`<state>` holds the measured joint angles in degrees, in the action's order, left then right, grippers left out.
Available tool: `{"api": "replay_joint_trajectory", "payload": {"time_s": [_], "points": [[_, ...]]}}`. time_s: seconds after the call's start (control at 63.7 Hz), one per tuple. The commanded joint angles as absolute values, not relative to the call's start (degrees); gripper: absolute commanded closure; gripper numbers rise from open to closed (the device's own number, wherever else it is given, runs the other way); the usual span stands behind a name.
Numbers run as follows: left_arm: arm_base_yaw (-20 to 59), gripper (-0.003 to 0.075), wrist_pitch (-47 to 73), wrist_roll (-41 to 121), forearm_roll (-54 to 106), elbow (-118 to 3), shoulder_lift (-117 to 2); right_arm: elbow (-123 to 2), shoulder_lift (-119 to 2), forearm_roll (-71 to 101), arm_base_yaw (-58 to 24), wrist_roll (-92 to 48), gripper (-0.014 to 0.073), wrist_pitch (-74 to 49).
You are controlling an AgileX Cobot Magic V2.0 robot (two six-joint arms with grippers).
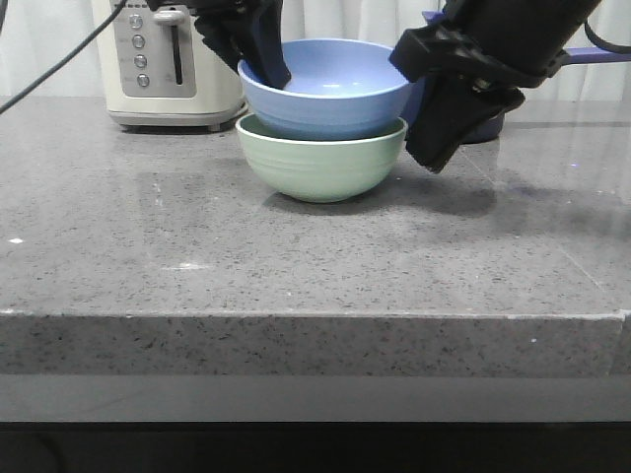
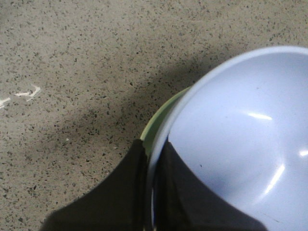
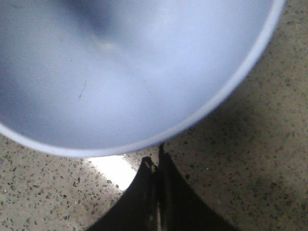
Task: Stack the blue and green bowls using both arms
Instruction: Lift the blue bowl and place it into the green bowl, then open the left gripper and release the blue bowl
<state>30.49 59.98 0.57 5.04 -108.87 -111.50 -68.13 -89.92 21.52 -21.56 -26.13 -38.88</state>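
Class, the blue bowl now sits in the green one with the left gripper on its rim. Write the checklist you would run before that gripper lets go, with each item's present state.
1. Blue bowl nested in green bowl: ok.
2. Blue bowl level: not ok, it tilts slightly, left rim higher.
3. Left gripper pinching the blue rim: ok, one finger inside, one outside.
4. Right gripper clear of the bowls: ok, shut beside the blue rim.
5. Green bowl flat on the counter: ok.
6. Toaster clear of the bowls: ok.

A speckled grey stone worktop (image 1: 296, 266) with a thick front edge fills the room; a cream toaster (image 1: 168, 64) stands at the back, pale curtains (image 1: 335, 18) behind.
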Motion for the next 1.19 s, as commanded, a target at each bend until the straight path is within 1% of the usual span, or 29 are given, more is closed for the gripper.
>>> {"api": "replay_joint_trajectory", "payload": {"time_s": [0.0,0.078,0.157,0.345,0.392,0.439,0.596,0.816,0.973,1.177], "points": [[30.9,0.0739,58.4,0.0,5.1,-110.9,-108.2,-69.5,-87.9,22.8,-21.5,-26.6,0.0659,-36.9],[30.9,0.0733,59.1,0.0,5.0,-110.9,-108.2,-69.5,-87.9,22.8,-21.5,-26.6,0.0659,-36.9],[30.9,0.0687,59.1,0.0,5.0,-110.9,-108.2,-69.5,-87.9,22.8,-21.5,-26.6,0.0659,-36.9],[30.9,0.0438,58.6,0.0,5.0,-110.9,-108.2,-69.5,-87.9,22.8,-21.5,-26.6,0.0659,-36.9],[30.9,0.0389,58.6,0.0,5.0,-110.9,-108.2,-69.5,-87.9,22.8,-21.5,-26.6,0.0659,-36.9],[30.9,0.037,58.6,0.0,5.0,-110.9,-108.1,-69.5,-87.9,22.8,-21.5,-26.6,0.0659,-36.9],[30.9,0.0365,58.3,0.0,3.5,-110.9,-105.5,-69.5,-87.9,22.8,-21.5,-26.6,0.0659,-36.9],[30.9,0.0365,59.0,0.0,0.0,-109.6,-97.0,-69.5,-87.9,22.8,-21.5,-26.6,0.0659,-36.9],[30.9,0.0365,57.4,0.0,-0.5,-103.5,-88.4,-69.5,-87.9,22.8,-21.5,-26.6,0.0659,-36.9],[30.9,0.0365,52.9,0.4,-2.6,-91.6,-77.0,-69.5,-87.9,22.8,-21.5,-26.6,0.0659,-36.9]]}}
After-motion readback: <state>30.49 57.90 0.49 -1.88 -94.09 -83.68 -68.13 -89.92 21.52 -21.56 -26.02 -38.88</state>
